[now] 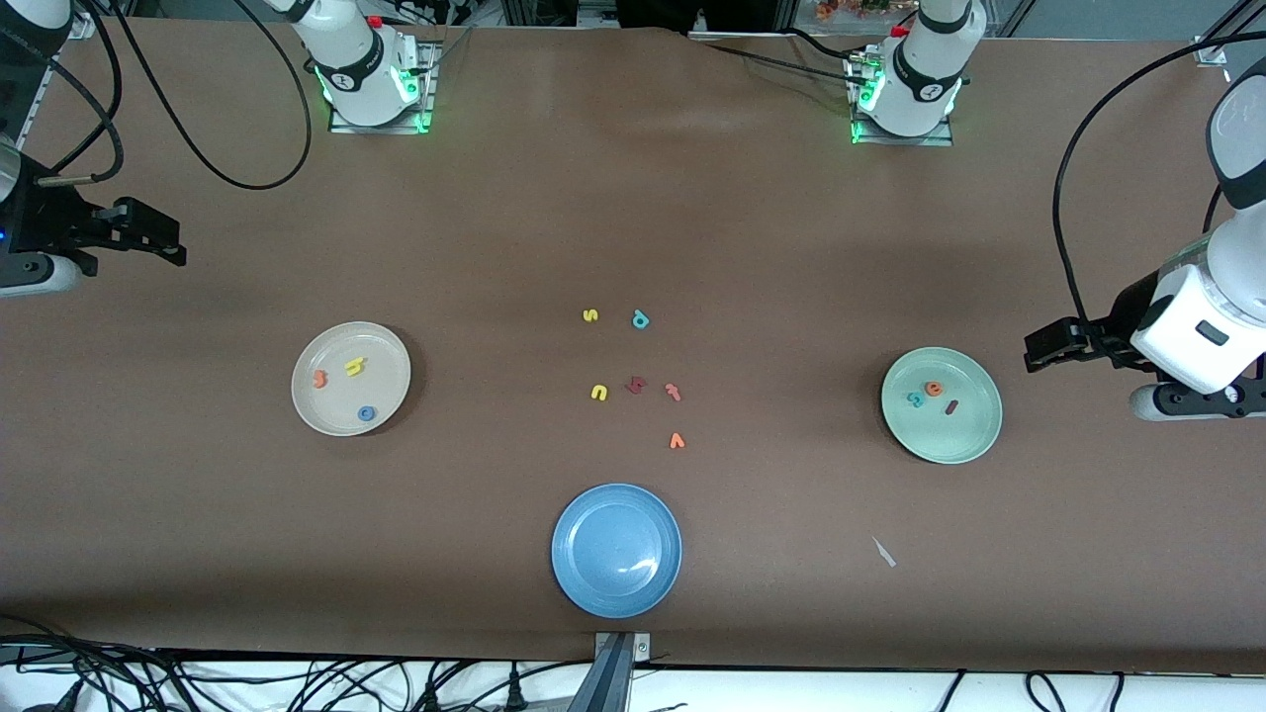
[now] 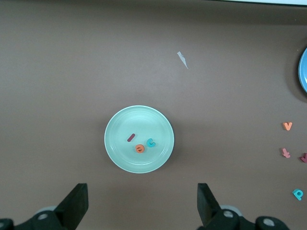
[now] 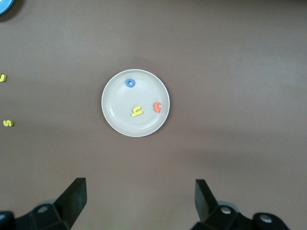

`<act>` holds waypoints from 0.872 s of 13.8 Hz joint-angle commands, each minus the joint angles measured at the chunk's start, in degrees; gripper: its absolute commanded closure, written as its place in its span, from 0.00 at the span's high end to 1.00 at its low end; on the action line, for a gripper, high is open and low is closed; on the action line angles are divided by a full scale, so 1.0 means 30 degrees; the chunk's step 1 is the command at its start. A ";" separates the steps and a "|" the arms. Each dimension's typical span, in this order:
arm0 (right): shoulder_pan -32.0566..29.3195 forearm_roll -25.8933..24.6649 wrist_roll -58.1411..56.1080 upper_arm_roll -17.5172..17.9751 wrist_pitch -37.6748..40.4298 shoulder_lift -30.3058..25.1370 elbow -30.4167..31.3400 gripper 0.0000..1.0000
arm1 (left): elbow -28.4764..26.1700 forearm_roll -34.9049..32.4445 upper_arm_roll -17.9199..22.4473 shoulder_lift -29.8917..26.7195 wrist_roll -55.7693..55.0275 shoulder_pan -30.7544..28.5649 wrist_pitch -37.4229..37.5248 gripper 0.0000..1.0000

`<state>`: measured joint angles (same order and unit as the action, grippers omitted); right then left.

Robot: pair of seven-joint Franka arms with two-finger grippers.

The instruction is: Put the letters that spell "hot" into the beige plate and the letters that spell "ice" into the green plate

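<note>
On green plate [image 1: 964, 445]: teal "c" [image 1: 915, 400].

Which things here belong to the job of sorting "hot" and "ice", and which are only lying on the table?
Belong to the job:
- beige plate holding yellow h, blue o, orange t
- green plate holding dark red i, teal c, orange e

Just lying about:
- blue plate
- yellow s, teal p, yellow u, dark red letter, reddish t, orange v

The beige plate [image 1: 351, 379] holds my yellow h [image 1: 355, 367], blue o [image 1: 366, 413] and orange t [image 1: 320, 378]. The green plate [image 1: 941, 405] holds the teal c [image 1: 915, 400], orange e [image 1: 933, 390] and dark red i [image 1: 950, 406]. The blue plate [image 1: 616, 550] sits nearest the camera.
</note>
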<state>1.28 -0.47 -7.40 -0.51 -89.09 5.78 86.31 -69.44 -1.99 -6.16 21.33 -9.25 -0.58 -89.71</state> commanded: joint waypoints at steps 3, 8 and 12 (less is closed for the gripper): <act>0.0013 -0.0019 -0.0084 -0.0007 0.0458 0.0418 -0.0558 1.00 | -0.0614 0.0458 0.0033 -0.0519 0.0184 -0.0129 -0.0214 1.00; 0.0102 -0.0401 -0.0083 0.0052 0.0458 0.0418 -0.0558 1.00 | -0.0614 0.0458 0.0033 -0.0519 0.0155 -0.0100 -0.0214 1.00; 0.0102 -0.0400 -0.0083 0.0052 0.0458 0.0388 -0.0558 1.00 | -0.0614 0.0458 0.0033 -0.0519 0.0184 -0.0100 -0.0214 1.00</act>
<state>1.49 -0.91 -7.40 -0.45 -89.07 6.47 86.27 -69.44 -1.98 -6.17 21.33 -9.25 -0.61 -89.71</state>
